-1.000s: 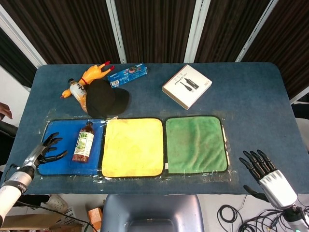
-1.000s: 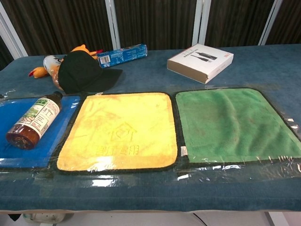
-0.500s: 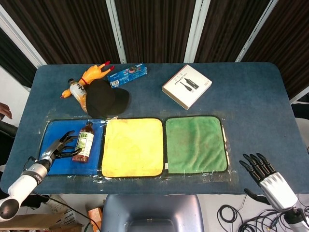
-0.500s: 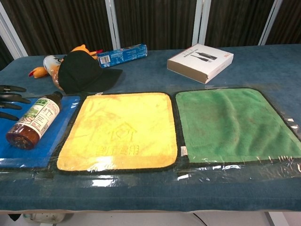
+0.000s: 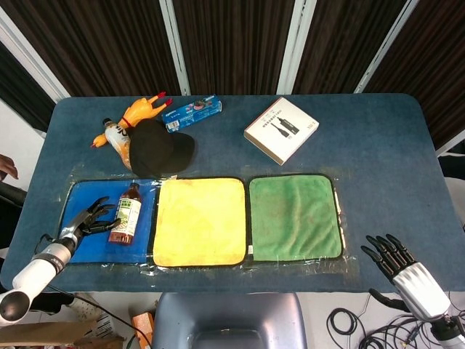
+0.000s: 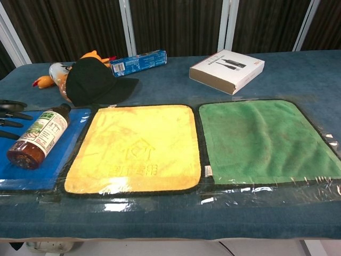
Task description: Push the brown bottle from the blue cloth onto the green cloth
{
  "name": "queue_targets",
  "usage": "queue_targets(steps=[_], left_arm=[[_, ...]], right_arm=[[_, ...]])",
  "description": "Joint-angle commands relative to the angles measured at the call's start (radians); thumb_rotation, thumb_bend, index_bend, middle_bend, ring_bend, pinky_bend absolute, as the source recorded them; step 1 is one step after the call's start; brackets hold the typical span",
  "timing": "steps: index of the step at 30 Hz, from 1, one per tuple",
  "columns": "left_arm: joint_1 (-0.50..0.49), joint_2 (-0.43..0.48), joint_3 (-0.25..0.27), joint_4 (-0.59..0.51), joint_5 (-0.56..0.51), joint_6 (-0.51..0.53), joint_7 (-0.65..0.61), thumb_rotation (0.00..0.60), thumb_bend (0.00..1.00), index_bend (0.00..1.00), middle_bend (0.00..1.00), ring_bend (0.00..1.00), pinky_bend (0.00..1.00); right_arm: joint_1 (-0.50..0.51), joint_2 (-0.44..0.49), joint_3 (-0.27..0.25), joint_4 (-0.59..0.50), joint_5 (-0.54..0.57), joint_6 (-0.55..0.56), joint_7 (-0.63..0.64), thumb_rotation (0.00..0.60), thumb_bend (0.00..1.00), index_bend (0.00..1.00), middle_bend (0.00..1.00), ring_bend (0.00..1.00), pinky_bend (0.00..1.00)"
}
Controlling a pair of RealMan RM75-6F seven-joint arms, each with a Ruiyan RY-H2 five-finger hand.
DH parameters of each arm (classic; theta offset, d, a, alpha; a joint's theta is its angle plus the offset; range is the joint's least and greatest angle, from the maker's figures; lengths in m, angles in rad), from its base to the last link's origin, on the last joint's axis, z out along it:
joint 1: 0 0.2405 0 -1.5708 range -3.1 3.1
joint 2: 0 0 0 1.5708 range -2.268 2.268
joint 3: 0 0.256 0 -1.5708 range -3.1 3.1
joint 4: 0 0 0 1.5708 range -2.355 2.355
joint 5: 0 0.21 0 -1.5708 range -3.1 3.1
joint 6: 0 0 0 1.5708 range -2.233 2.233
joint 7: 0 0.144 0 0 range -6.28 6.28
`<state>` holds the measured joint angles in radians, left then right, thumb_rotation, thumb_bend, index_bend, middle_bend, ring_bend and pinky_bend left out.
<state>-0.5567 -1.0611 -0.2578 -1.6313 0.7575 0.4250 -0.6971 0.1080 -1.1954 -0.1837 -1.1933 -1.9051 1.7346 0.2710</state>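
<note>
Green-labelled brown bottle (image 5: pixel 126 214) on blue cloth (image 5: pixel 80 251)

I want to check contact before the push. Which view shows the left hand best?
The head view: the whole left hand shows, fingers spread beside the brown bottle on the blue cloth. The chest view catches only its fingertips at the frame edge.

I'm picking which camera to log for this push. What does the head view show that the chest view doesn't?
Only the head view shows the right hand, off the table's near right corner, and the whole left hand with its forearm, open beside the brown bottle. Only the chest view shows the bottle's side and label close up. Both show the bottle lying on the blue cloth, then the yellow cloth and green cloth, the cap and box.
</note>
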Motion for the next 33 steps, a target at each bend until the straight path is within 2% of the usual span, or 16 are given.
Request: queue_targets(steps=[1,7,11,16,21,26,33], left_arm=[[-0.035,-0.005,0.032,-0.004,-0.070,0.022,0.042,0.469,0.25,0.04,0.13,0.08,0.24],[-0.093,0.016,0.089,-0.039,-0.215,0.040,0.104,0.470,0.24,0.04,0.13,0.09,0.31],[-0.145,0.030,0.137,-0.068,-0.320,0.035,0.144,0.493,0.24,0.04,0.13,0.09,0.34],[-0.174,0.035,0.158,-0.090,-0.379,0.041,0.168,0.502,0.24,0.03,0.13,0.10,0.34],[-0.173,0.037,0.140,-0.103,-0.379,0.019,0.164,0.518,0.24,0.02,0.13,0.10,0.34],[-0.157,0.008,0.099,-0.072,-0.348,0.017,0.148,0.522,0.24,0.02,0.13,0.10,0.34],[-0.156,-0.018,0.070,-0.043,-0.343,-0.020,0.130,0.521,0.24,0.02,0.13,0.10,0.34]], right_arm=[[-0.002,0.000,0.002,0.002,0.000,0.003,0.003,0.600,0.14,0.00,0.00,0.00,0.00],[-0.004,-0.003,0.008,0.008,0.002,0.001,0.005,0.600,0.14,0.00,0.00,0.00,0.00],[-0.005,-0.004,0.009,0.009,-0.001,0.000,0.004,0.600,0.14,0.00,0.00,0.00,0.00],[-0.007,-0.005,0.012,0.010,-0.001,-0.001,0.001,0.600,0.14,0.00,0.00,0.00,0.00],[-0.007,-0.007,0.012,0.009,-0.004,-0.006,-0.002,0.600,0.14,0.00,0.00,0.00,0.00],[-0.008,-0.006,0.012,0.009,-0.006,-0.008,-0.002,0.600,0.14,0.00,0.00,0.00,0.00],[-0.009,-0.007,0.016,0.014,-0.001,-0.009,0.003,0.600,0.14,0.00,0.00,0.00,0.00]])
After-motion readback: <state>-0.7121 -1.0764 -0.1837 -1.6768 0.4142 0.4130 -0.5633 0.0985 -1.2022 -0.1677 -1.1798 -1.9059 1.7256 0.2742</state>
